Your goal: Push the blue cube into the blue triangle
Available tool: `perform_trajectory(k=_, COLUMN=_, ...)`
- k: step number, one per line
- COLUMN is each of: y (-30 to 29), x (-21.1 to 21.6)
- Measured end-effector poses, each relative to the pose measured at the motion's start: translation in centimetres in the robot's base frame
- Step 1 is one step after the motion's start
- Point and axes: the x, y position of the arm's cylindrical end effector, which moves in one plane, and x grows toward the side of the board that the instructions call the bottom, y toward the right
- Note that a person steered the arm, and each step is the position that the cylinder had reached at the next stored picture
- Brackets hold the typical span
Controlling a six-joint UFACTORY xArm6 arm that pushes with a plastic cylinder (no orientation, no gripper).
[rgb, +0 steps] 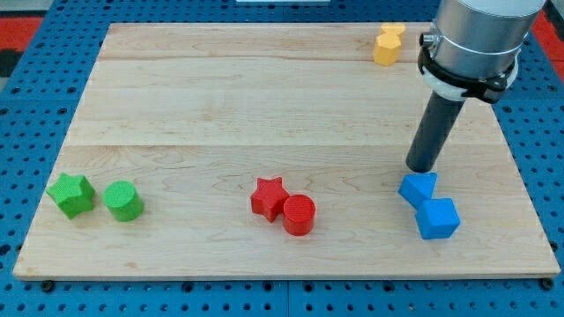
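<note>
A blue cube point(438, 218) lies near the view's bottom right of the wooden board point(220, 106). A blue triangle point(417, 187) lies just up and left of it, and the two touch. My tip point(422, 167) is at the end of the dark rod, right above the blue triangle's upper edge, touching or nearly touching it. The cube is below and slightly right of the tip.
A red star point(268, 195) and a red cylinder point(299, 214) touch at the bottom middle. A green star point(71, 194) and a green cylinder point(122, 200) sit at the bottom left. Yellow blocks point(387, 44) lie at the top right edge.
</note>
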Motion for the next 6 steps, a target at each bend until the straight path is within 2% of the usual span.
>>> perform_trajectory(k=1, y=2.0, x=-3.4)
perform_trajectory(k=2, y=4.0, x=-4.9)
perform_trajectory(k=3, y=9.1, x=1.5)
perform_trajectory(k=4, y=11.4, x=10.0)
perform_trajectory(k=5, y=2.3, x=12.0)
perform_trajectory(k=6, y=-2.4, x=9.4)
